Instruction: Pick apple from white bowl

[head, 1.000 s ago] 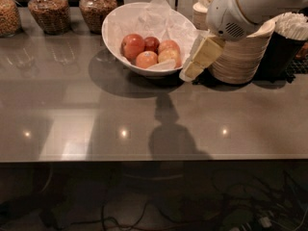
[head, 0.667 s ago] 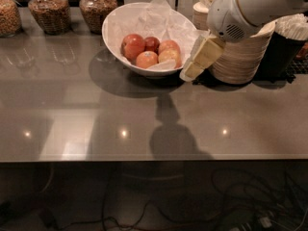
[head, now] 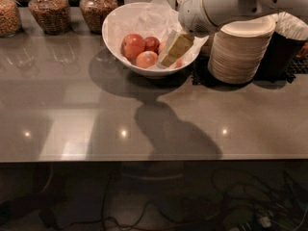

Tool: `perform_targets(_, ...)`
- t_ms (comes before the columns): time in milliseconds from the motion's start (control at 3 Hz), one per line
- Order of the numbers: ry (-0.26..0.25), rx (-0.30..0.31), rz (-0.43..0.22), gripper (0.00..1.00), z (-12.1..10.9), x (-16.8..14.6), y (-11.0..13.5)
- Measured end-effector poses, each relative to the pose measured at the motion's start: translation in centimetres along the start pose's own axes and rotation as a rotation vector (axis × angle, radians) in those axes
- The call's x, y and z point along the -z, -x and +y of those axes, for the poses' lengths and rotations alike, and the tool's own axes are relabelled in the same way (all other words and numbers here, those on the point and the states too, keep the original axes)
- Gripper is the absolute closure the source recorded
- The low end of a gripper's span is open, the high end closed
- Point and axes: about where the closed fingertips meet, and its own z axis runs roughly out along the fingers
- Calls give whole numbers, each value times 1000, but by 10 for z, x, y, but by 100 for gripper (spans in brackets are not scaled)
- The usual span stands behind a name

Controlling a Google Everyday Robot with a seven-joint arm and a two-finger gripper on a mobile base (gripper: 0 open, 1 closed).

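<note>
I see my end effector point(head: 174, 49) over the white bowl point(head: 111, 32), right of the apple point(head: 133, 45); I cannot tell its state.

Three filled jars point(head: 48, 11) back left; beige bowl stack point(head: 238, 52) right; grey counter point(head: 96, 105).

You are looking at a dim, warm scene, with light falling from above onto the bench point(head: 72, 105). The arm point(head: 226, 4) is throwing a broad dark shadow point(head: 168, 129) toward the near edge, where three small glints point(head: 123, 133) are shining in a row. The pincer point(head: 174, 49) is hanging in shade over the white bowl point(head: 115, 30) by the far edge. Below the near edge everything is sinking into darkness.
</note>
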Motion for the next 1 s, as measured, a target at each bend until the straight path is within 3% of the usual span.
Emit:
perform_targets(333,-15,42,-76,0,-20,-39,11)
perform_targets(1000,-30,71,-136,0,-42,-94,21)
